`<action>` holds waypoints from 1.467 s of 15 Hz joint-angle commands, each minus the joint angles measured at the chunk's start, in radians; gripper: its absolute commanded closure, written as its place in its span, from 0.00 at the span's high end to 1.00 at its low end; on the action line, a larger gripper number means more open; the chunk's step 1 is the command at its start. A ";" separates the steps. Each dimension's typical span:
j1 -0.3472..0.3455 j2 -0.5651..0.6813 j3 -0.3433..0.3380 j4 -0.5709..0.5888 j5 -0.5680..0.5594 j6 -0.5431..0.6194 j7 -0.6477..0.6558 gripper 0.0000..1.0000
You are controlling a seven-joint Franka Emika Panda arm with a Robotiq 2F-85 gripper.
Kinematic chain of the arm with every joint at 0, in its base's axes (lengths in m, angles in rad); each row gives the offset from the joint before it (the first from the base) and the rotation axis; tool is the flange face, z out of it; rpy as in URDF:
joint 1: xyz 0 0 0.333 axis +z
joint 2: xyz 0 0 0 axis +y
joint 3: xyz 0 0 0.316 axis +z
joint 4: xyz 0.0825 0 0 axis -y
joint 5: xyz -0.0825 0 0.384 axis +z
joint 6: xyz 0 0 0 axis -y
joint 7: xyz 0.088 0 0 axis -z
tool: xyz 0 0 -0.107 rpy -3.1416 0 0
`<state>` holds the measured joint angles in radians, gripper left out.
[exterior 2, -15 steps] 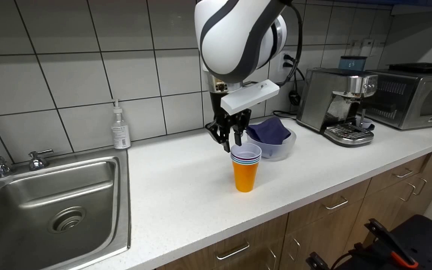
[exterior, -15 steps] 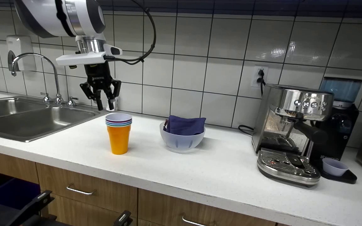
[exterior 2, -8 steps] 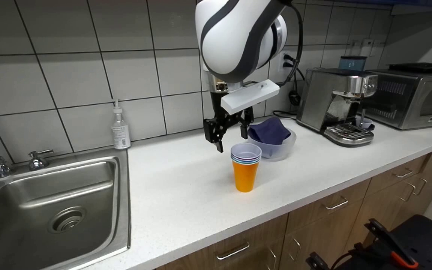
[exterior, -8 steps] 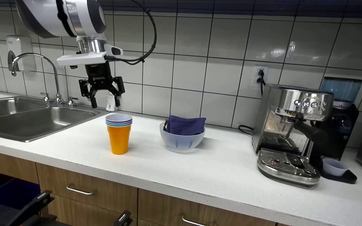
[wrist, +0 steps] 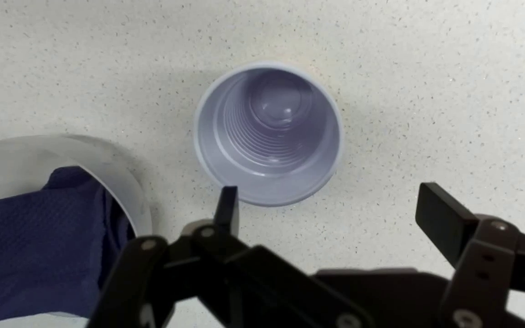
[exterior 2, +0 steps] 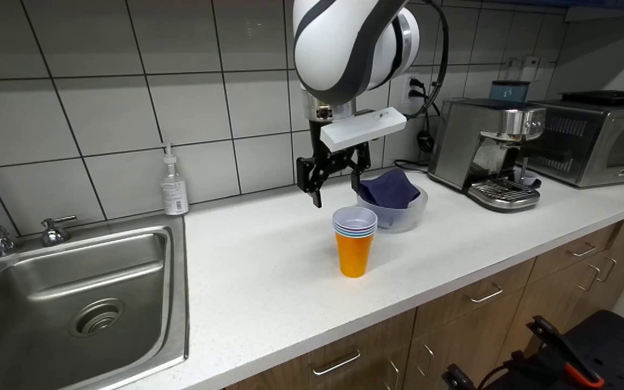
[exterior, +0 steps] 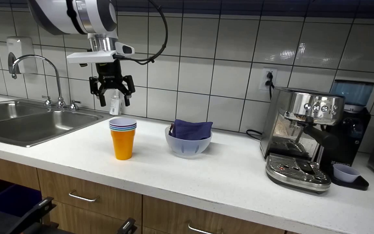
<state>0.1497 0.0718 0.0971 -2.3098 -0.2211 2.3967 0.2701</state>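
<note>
White countertop (exterior: 226, 175); Robotiq gripper (exterior: 115, 102) spread wide, higher than stacked cups (exterior: 123, 140); bottle label (exterior 2: 174, 197) illegible.

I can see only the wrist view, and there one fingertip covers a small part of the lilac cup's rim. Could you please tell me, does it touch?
Observer: No. In both exterior views the gripper hangs above the lilac cup, with a gap between.
Operator: Thank you. Is it one single cup?
Observer: No, it is the top of a stack of nested cups.
Operator: And past the bowl, away from the stack, what is standing?
Observer: An espresso machine, apart from the bowl.
</note>
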 commanded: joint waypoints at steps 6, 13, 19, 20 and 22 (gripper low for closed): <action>-0.048 -0.059 -0.036 0.037 0.093 -0.031 -0.027 1.00; -0.074 -0.100 -0.056 0.061 0.118 -0.032 -0.029 1.00; -0.075 -0.087 -0.053 0.056 0.105 -0.003 -0.007 1.00; -0.075 -0.087 -0.054 0.056 0.105 -0.004 -0.007 1.00; -0.075 -0.087 -0.054 0.056 0.105 -0.004 -0.007 1.00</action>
<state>0.0859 -0.0150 0.0326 -2.2552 -0.1170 2.3948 0.2648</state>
